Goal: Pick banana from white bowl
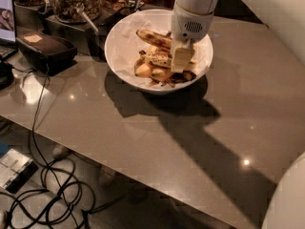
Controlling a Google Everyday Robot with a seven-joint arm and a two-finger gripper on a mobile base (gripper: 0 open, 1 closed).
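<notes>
Claw hangs just beside banana in white bowl.

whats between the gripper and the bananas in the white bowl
Nothing visible in the camera view: the gripper is down inside the white bowl, right at the bananas.

The tool, down in the bowl, hides part of the bananas. Jars run off the top edge.

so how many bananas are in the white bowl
2 show clearly: the back banana near the far rim of the white bowl, the front banana just before it, beside the gripper hanging in the bowl. More may hide underneath.
</notes>
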